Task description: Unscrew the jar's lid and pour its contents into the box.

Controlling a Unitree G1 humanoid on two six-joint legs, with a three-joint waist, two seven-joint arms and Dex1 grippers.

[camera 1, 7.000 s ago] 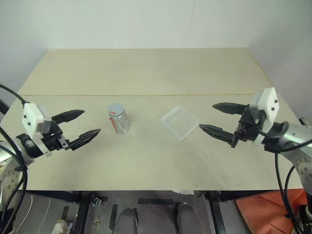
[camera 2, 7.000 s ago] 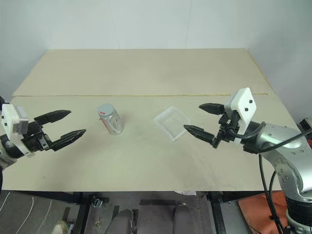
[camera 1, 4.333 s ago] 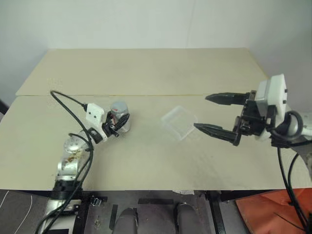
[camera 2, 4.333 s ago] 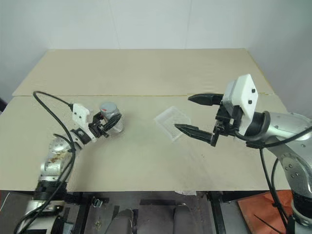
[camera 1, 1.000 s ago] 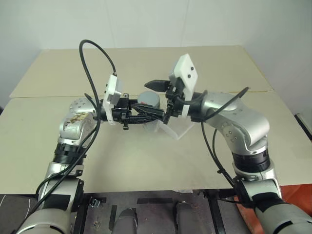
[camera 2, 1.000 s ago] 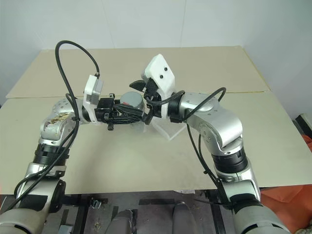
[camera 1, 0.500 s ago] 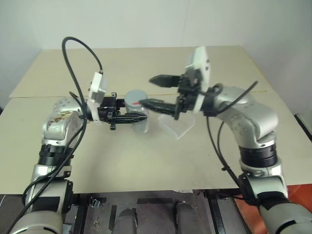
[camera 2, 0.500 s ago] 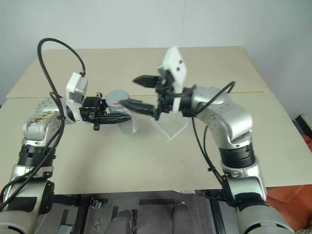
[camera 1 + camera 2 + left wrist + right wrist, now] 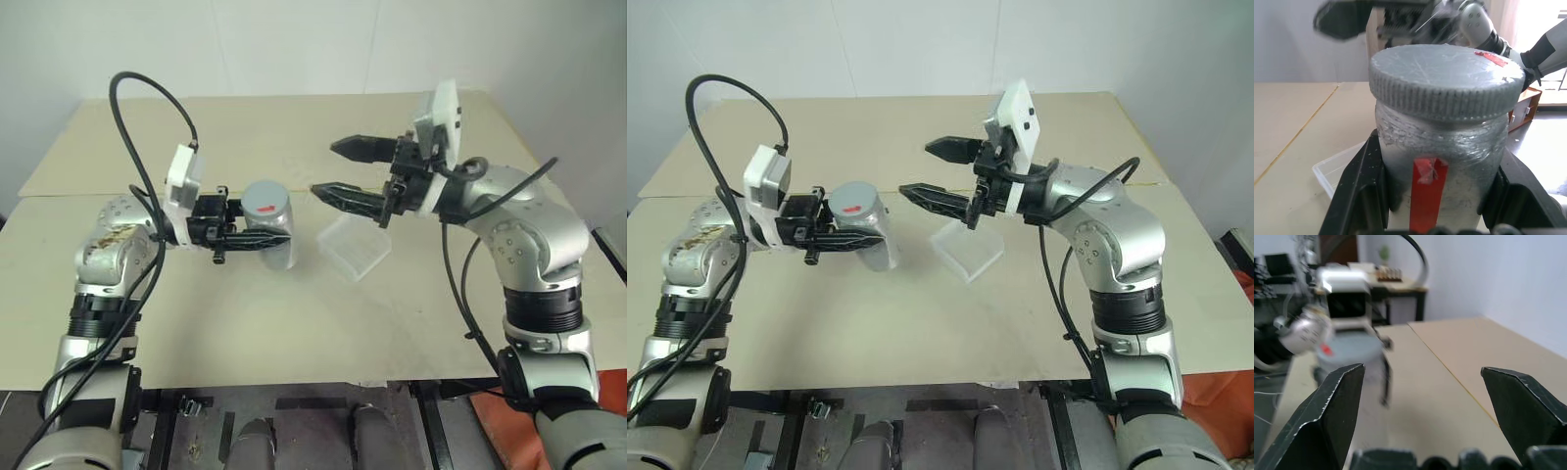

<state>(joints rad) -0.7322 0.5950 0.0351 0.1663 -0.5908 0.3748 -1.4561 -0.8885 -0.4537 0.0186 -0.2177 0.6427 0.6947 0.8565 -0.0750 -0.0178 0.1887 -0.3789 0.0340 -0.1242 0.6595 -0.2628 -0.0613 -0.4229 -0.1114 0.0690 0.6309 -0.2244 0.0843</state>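
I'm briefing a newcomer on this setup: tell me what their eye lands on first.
First, the jar, its grey lid on, held above the table between the fingers of the left pincer. Next, the right pincer wide open, apart from the jar, fingertips pointing toward it. Last, the clear box on the table, beneath that pincer.

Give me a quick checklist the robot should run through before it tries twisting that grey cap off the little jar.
1. Jar gripped by left gripper: ok, fingers clamp its sides.
2. Lid still seated on jar: ok.
3. Right gripper open wide enough for lid: ok.
4. Right gripper around lid: not ok, it hangs apart, to the side.
5. Box on the table beside the jar: ok.
6. Contents inside jar: cannot tell.
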